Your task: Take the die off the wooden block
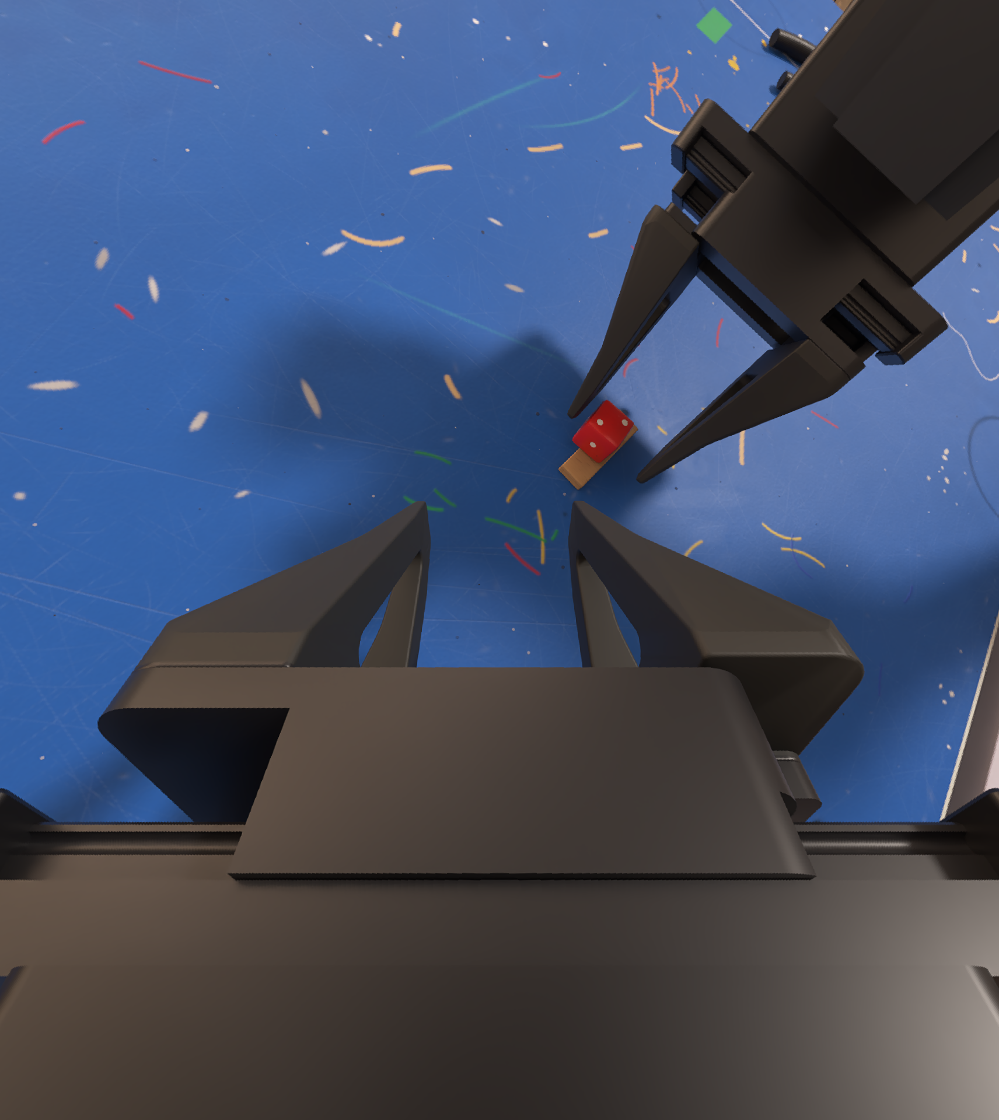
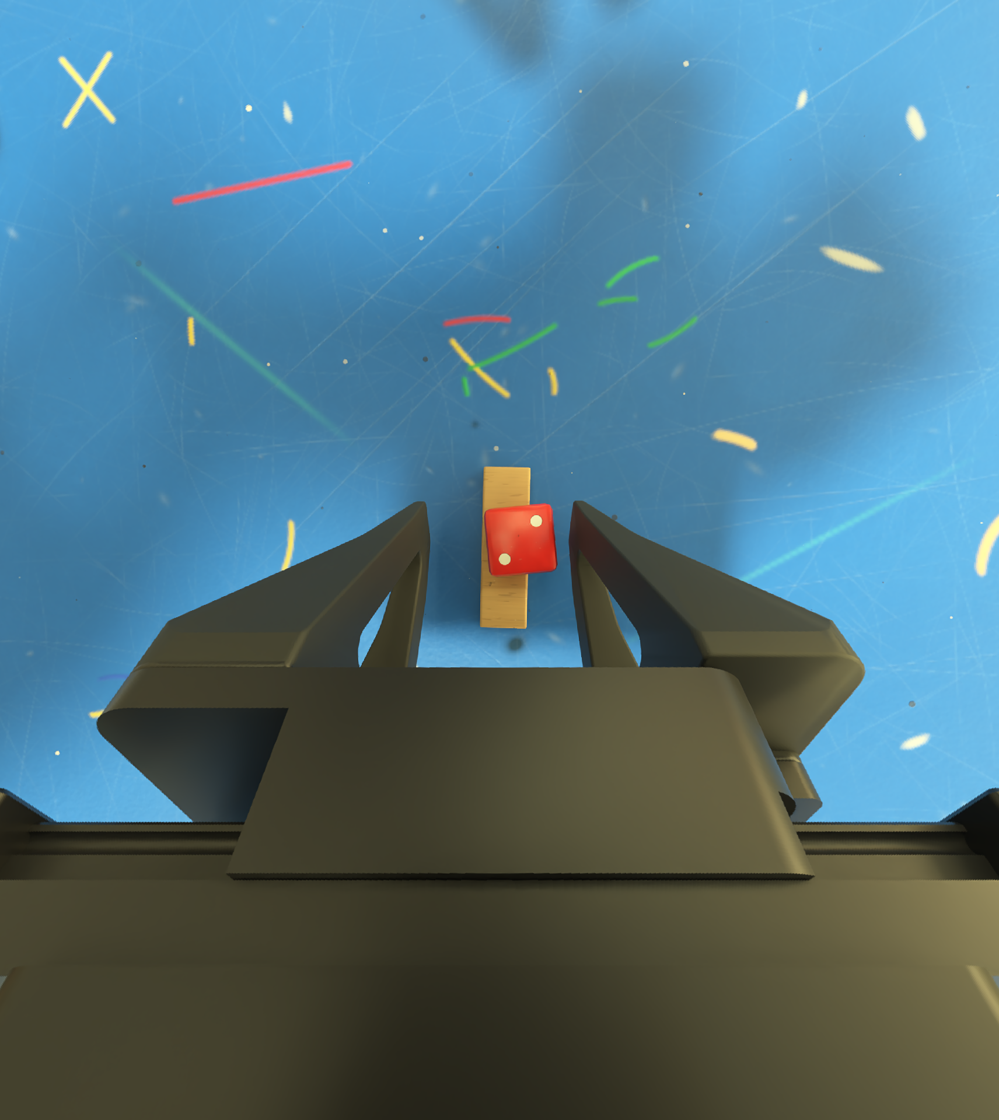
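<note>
Big blue tabletop (image 1: 242,545), scuffed up and covered in little coloured streaks and flecks. Over it, the left gripper (image 1: 498,504) hangs with its fingers parted and nothing between them, a bit short of the block. The right gripper (image 1: 603,448) comes in from the far side, fingers spread either side of the die without touching it. The wooden block (image 2: 504,603) is a thin tan slab lying flat on the table. The red die (image 2: 520,539) sits on top, two-pip face up, overhanging one long edge slightly.
</note>
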{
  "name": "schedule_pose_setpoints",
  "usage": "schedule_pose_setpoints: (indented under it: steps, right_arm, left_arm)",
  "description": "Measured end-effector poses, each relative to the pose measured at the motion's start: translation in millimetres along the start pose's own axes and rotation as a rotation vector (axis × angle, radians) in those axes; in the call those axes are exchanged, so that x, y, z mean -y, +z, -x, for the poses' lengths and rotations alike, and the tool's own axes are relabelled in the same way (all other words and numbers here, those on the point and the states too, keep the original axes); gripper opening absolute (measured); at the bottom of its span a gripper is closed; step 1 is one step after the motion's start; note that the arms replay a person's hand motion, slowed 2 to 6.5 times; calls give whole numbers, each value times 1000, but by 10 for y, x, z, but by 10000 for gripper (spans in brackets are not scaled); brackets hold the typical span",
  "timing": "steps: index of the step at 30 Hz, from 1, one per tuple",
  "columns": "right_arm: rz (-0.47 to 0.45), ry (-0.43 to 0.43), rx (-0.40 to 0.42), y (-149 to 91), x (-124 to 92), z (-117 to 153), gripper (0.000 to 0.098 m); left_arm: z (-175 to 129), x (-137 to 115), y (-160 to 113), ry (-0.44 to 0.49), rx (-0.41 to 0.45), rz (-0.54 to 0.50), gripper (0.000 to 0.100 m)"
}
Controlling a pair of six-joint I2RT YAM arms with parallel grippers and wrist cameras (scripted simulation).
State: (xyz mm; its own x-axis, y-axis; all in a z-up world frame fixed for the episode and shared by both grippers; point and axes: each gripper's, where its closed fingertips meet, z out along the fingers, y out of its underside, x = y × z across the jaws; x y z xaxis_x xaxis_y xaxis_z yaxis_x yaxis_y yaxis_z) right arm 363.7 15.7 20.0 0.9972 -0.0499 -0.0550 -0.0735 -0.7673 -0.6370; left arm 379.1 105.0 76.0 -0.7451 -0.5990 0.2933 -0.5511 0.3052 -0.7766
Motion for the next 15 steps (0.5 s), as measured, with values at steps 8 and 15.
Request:
schedule_pose_setpoints:
  steps: [8, 15]
  right_arm:
    - [8, 0, -8, 1, 1, -3, 396]
    - [17, -3, -18, 3, -7, -8, 403]
  left_arm:
    - [-20, -29, -13, 21, -3, 11, 391]
    - [-36, -53, -31, 33, -5, 17, 390]
